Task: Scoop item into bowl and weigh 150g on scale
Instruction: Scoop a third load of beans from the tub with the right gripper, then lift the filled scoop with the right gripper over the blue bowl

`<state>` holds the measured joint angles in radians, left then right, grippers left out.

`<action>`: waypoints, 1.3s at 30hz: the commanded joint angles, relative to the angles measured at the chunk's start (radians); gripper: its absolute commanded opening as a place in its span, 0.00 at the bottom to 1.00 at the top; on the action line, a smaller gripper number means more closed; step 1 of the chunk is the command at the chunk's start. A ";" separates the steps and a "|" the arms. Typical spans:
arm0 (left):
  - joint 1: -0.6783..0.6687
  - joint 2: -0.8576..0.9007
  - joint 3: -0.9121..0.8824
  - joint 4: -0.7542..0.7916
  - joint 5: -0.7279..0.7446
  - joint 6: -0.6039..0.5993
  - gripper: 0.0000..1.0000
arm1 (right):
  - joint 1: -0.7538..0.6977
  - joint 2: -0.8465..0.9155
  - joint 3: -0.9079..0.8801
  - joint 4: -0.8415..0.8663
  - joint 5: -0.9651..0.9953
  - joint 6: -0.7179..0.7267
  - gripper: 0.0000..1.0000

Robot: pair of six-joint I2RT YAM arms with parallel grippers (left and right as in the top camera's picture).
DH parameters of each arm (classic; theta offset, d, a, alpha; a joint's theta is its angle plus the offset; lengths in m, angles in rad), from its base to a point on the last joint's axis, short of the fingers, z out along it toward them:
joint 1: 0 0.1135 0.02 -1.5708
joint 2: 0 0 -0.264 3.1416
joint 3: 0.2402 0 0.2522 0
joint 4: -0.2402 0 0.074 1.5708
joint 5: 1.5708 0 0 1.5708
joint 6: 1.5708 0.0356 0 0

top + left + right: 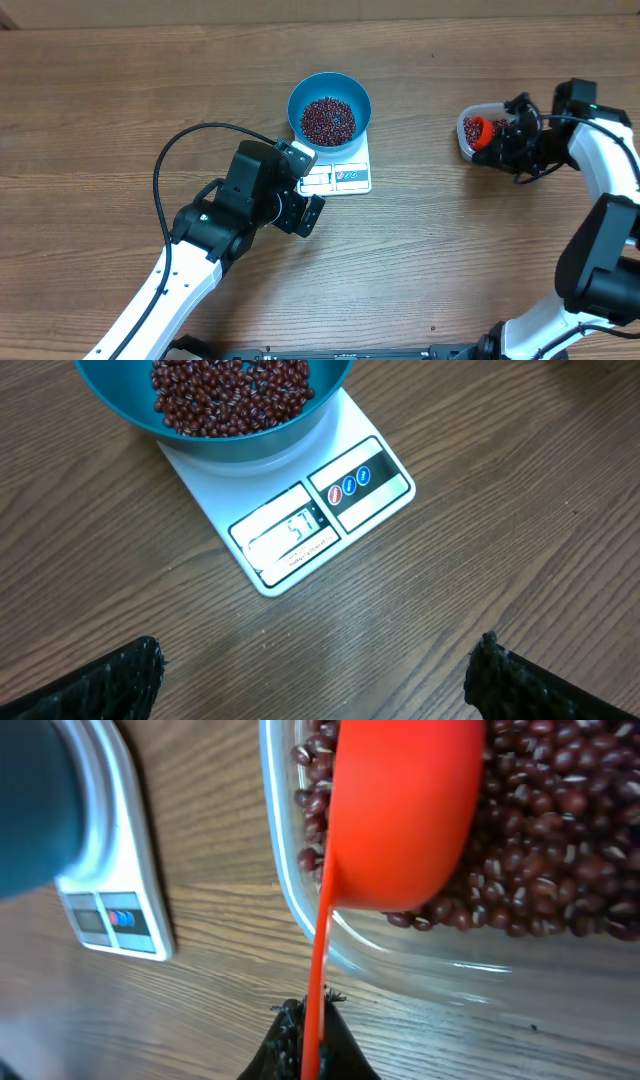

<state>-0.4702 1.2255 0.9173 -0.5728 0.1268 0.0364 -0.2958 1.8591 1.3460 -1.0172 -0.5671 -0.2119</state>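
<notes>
the right gripper (306,1038) is clamped shut on the thin handle (318,955) of an orange-red scoop (400,810). the scoop's cup is down in a clear plastic tub (290,910), and the wrist camera sees it from its back side, so i can't tell whether anything sits in it. the tub is packed with small dark red-brown beans (560,830) and stands at the right side of the wooden table (100,90), well apart from the scale.

the left gripper (315,685) hangs with its jaws spread wide and nothing between them. its black fingers (100,680) just show at the bottom corners of its own camera view, above bare wood near the front edge of the scale (375,500).

the white scale lies near the middle of the table. its display (290,535) is lit with digits i can't read with certainty. the blue bowl (240,445) sits on the scale's platform, behind the display, and holds a shallow heap of the same beans.
</notes>
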 commanded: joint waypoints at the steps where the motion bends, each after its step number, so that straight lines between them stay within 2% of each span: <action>1: 0.005 0.003 0.021 0.000 -0.006 0.009 1.00 | -0.035 0.008 0.004 0.006 -0.093 0.043 0.04; 15: 0.005 0.003 0.021 0.000 -0.006 0.009 0.99 | -0.170 0.008 0.003 0.006 -0.265 0.054 0.04; 21: 0.005 0.003 0.021 0.000 -0.006 0.009 1.00 | -0.214 0.008 0.003 -0.035 -0.385 0.003 0.04; 29: 0.005 0.003 0.021 0.000 -0.006 0.009 1.00 | -0.238 0.008 0.004 -0.068 -0.471 -0.007 0.04; 39: 0.005 0.003 0.021 0.000 -0.006 0.009 1.00 | -0.208 0.007 0.004 -0.122 -0.638 -0.085 0.04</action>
<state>-0.4702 1.2255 0.9173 -0.5732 0.1268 0.0364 -0.5251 1.8603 1.3460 -1.1404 -1.1137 -0.2638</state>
